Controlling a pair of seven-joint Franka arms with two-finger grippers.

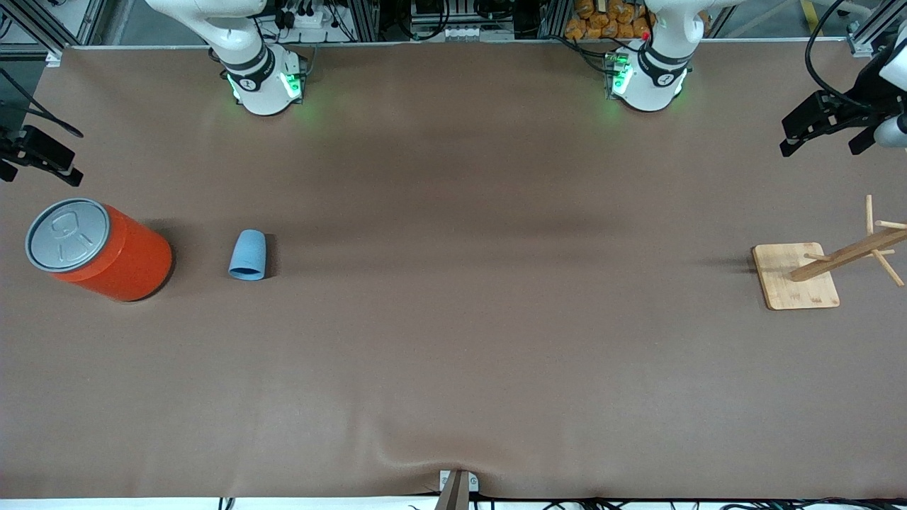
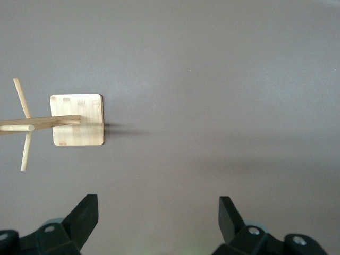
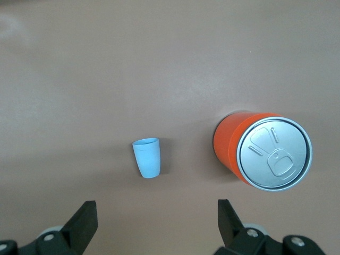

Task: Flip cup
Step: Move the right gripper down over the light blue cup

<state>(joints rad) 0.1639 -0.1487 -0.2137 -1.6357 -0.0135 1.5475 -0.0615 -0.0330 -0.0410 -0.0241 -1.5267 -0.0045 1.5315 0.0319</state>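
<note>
The small light-blue cup (image 1: 247,255) is on the brown table toward the right arm's end, beside the orange canister. Its wide end points toward the front camera and its narrow end toward the robots; it looks to lie on its side. It also shows in the right wrist view (image 3: 147,158). My right gripper (image 1: 67,166) hangs open and empty high over the table's edge at the right arm's end, well apart from the cup; its jaws stand wide (image 3: 158,210). My left gripper (image 1: 786,138) hangs open and empty over the left arm's end (image 2: 158,204).
A large orange-red canister (image 1: 120,258) with a grey lid stands beside the cup, closer to the table's end; it also shows in the right wrist view (image 3: 234,146). A wooden rack on a square base (image 1: 793,280) stands near the left arm's end and shows in the left wrist view (image 2: 77,119).
</note>
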